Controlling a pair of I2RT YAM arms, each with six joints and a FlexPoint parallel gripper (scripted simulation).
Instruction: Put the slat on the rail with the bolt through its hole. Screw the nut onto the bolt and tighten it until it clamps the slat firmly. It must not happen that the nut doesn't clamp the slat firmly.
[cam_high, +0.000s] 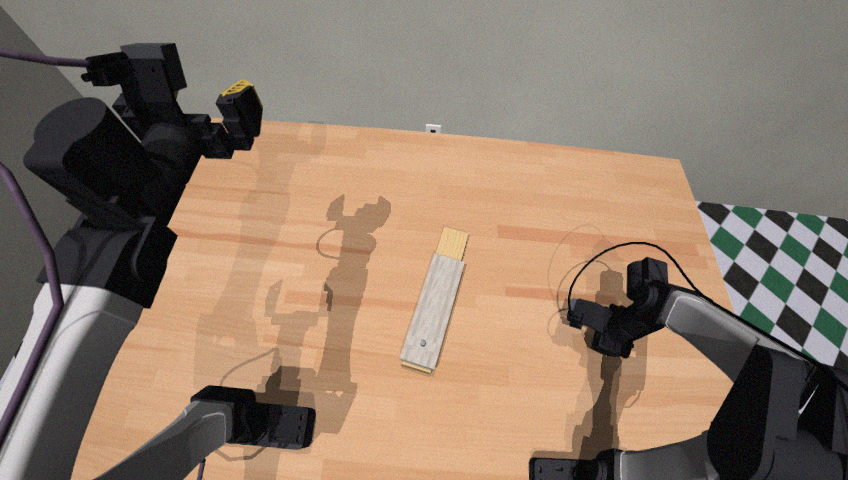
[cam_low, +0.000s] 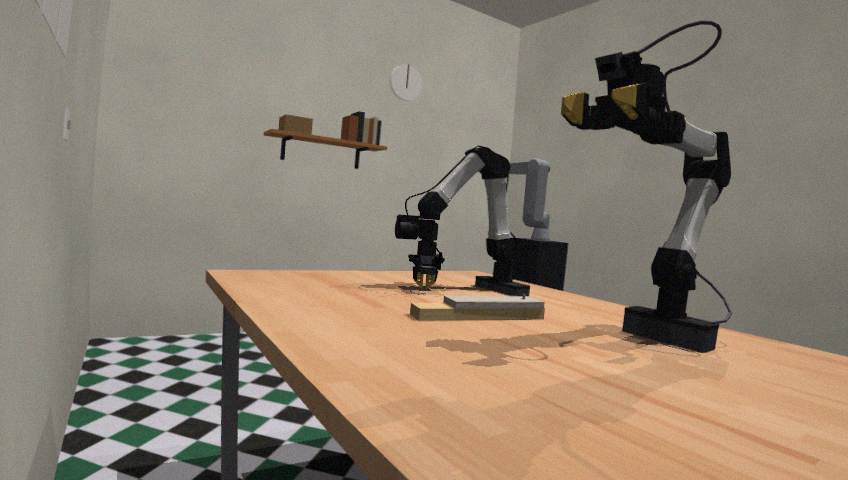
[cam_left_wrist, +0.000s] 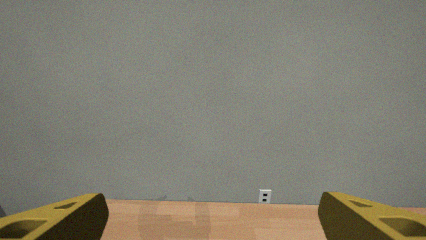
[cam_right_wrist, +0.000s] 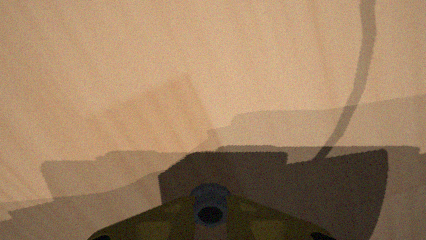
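The grey slat (cam_high: 437, 297) (cam_low: 490, 302) lies flat on the pale wooden rail (cam_high: 452, 242) (cam_low: 429, 312), whose bare end shows beyond it. The bolt (cam_high: 423, 342) (cam_low: 523, 296) sticks up through the slat near its other end, with no nut on it. My right gripper (cam_low: 424, 281) (cam_right_wrist: 210, 206) points down at the table and is shut on the blue-grey nut (cam_right_wrist: 210, 194), its fingertips against both sides. The nut is hidden in the top and exterior views. My left gripper (cam_low: 599, 105) (cam_left_wrist: 212, 202) is open and empty, raised high above the table, away from the slat.
The wooden table (cam_high: 535, 196) (cam_low: 595, 380) carries both arm bases. The left arm's base (cam_high: 279, 425) (cam_low: 669, 328) and the right arm's base (cam_high: 559, 468) (cam_low: 502, 285) stand on either side of the rail's bolt end. Wall shelf and spare grey arm are in the background.
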